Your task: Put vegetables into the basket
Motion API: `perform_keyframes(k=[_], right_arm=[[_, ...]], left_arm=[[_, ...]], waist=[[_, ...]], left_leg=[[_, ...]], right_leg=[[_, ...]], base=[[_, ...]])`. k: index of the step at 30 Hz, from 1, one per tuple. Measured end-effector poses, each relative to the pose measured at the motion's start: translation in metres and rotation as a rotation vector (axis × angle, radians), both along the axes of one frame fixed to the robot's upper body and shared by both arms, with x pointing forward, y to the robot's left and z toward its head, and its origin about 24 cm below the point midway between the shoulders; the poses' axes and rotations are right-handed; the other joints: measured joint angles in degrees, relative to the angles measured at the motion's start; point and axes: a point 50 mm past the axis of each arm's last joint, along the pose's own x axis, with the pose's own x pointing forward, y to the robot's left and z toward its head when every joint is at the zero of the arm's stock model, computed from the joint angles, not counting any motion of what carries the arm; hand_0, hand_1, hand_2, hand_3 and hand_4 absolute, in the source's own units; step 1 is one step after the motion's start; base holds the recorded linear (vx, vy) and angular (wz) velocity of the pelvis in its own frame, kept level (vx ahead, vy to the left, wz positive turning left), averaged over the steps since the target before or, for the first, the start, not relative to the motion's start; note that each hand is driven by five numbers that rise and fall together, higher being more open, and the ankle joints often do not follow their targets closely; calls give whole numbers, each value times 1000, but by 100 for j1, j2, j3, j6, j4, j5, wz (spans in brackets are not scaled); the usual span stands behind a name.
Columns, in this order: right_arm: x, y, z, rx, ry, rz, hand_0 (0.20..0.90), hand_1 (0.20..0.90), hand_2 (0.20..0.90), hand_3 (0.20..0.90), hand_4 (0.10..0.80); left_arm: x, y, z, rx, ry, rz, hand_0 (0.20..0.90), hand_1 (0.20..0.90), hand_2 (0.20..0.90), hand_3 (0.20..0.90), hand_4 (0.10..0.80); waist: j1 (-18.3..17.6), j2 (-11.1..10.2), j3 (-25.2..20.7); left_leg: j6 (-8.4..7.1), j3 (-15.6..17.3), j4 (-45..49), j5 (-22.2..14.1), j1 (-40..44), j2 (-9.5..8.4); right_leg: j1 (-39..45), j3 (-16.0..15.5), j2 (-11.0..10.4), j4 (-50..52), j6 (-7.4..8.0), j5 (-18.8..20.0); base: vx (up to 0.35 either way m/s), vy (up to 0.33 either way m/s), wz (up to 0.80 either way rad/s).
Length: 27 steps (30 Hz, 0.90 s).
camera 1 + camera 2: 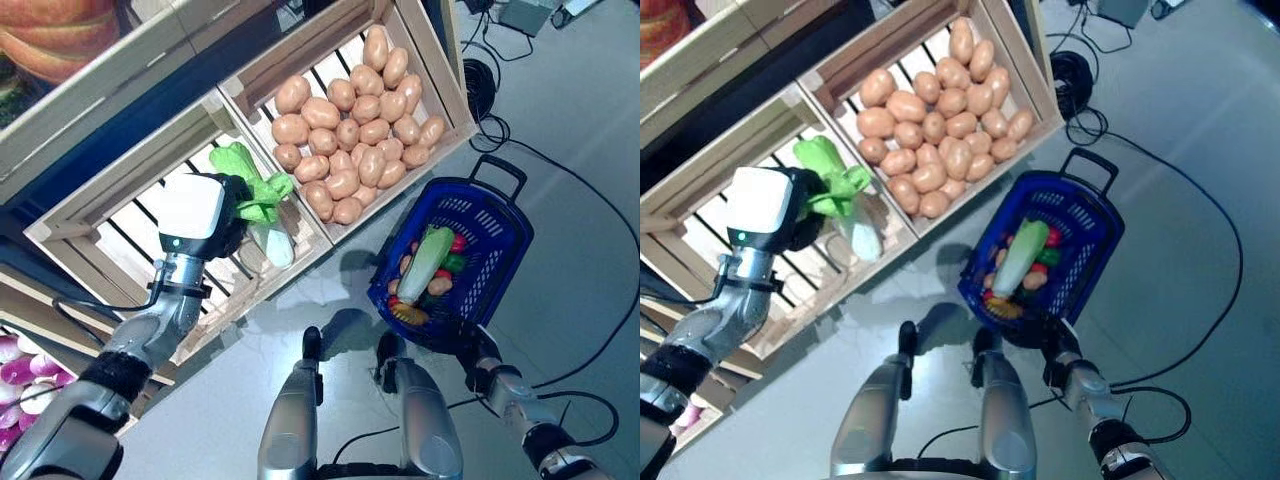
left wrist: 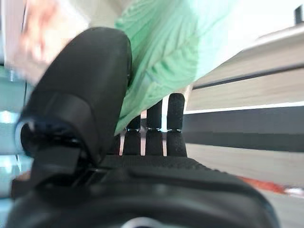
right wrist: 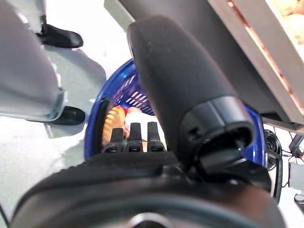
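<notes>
crates (image 1: 150, 215) left, basket (image 1: 495, 225) right on floor

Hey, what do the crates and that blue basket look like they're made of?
Crates: pale unfinished wood by the look, with visible slats and grain. Blue basket: probably moulded plastic, glossy, with a perforated grid wall and a dark handle that also looks plastic.

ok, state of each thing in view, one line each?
Left hand: shut on the cabbage, above the slatted crate.
Right hand: open, above the blue basket.
Blue basket: partly filled with vegetables.
Potato crate: partly filled.
</notes>
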Motion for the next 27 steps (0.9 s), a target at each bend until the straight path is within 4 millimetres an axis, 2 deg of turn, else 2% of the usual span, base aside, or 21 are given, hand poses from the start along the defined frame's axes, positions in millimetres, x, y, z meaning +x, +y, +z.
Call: perform_keyframes(k=[4, 7, 10, 15, 18, 23, 27], right_arm=[[-14, 5, -6, 18, -6, -9, 900, 900, 900, 900, 800], [-22, 10, -5, 7, -33, 9, 900, 900, 900, 900, 800], [-20, 15, 2, -3, -73, 25, 900, 900, 900, 900, 800], [-16, 27, 7, 35, -120, 27, 900, 900, 900, 900, 800], [-19, 34, 4, 61, -116, 23, 900, 900, 900, 900, 800], [-34, 36, 2, 76, -107, 20, 900, 900, 900, 900, 800], [-31, 44, 19, 107, -195, 47, 900, 900, 900, 900, 800]], left_arm=[[-14, -8, -5, -380, 3, -39, 300, 300, 300, 300, 400], [-29, -14, -11, -662, 24, -94, 300, 300, 300, 300, 400], [-35, -23, -13, -814, 69, -181, 300, 300, 300, 300, 400], [-41, -32, -20, -1023, 149, -308, 300, 300, 300, 300, 400], [-42, -33, -21, -1081, 163, -335, 300, 300, 300, 300, 400], [-41, -34, -26, -1238, 187, -377, 300, 300, 300, 300, 400], [-45, -37, -37, -1366, 248, -434, 300, 300, 300, 300, 400]], waist=[[68, 119, -105], [154, 209, -471], [157, 212, -652], [206, 118, -972], [199, 23, -1179], [202, 6, -1366], [150, -2, -1416]], left_leg=[[56, -87, -421, 57, 482, 14], [108, -103, -791, 189, 648, 11], [109, -199, -883, 189, 851, -39], [109, -205, -1055, 189, 1141, -58], [140, -198, -1182, 209, 1282, -47], [221, -191, -1363, 264, 1469, -52], [252, -124, -1462, 290, 1618, -55]], right_leg=[[627, -157, 19, -581, 120, 82], [906, -227, 66, -1163, 211, 296], [1315, -339, 66, -1590, 297, 433], [1788, -340, 122, -2162, 358, 660], [1987, -337, 167, -2409, 364, 769], [2206, -333, 194, -2690, 386, 899], [2393, -285, 215, -2937, 384, 1037]], base=[[136, -47, 14], [105, -49, 12], [74, -48, 17], [92, -30, 2], [137, -11, -1], [78, -14, -1], [32, -12, -7]])
